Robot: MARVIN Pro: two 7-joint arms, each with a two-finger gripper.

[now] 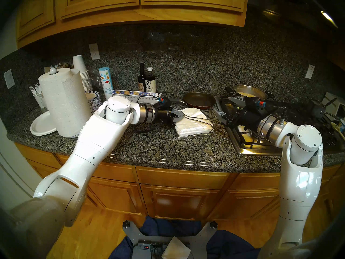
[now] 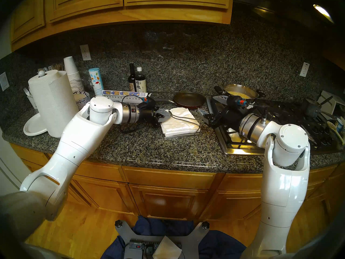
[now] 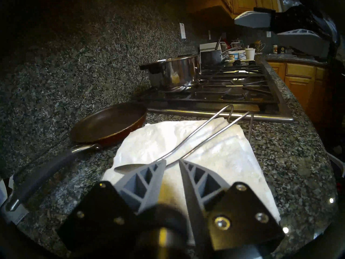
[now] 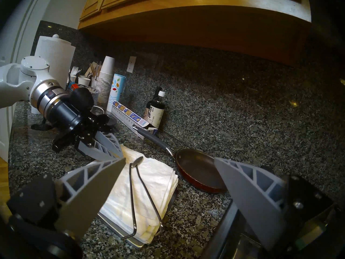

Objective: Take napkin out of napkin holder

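The napkin holder [image 1: 194, 136] is a flat silver tray on the granite counter, holding a thick stack of white napkins [image 1: 192, 128]. The top napkin [image 1: 193, 111] lies skewed on the stack, under the wire arm [image 1: 197, 120]. It also shows in the left wrist view [image 3: 168, 137]. My left gripper [image 1: 180, 116] is at the stack's left edge, right by the arm's spoon-shaped tip [image 3: 128, 167]. Its jaws stand a narrow gap apart and a wire runs past the tips [image 3: 172, 161]. My right gripper [image 1: 221, 104] is wide open and empty, above the stovetop's left edge, to the right of the holder.
A dark frying pan [image 1: 198, 101] sits just behind the holder. The steel stovetop [image 1: 252, 142] with a pot [image 1: 250, 93] is to the right. A paper towel roll [image 1: 65, 103], cups, bottles [image 1: 147, 81] and a long box [image 1: 134, 93] stand to the left and behind. A loose white sheet [image 1: 175, 248] lies on my base.
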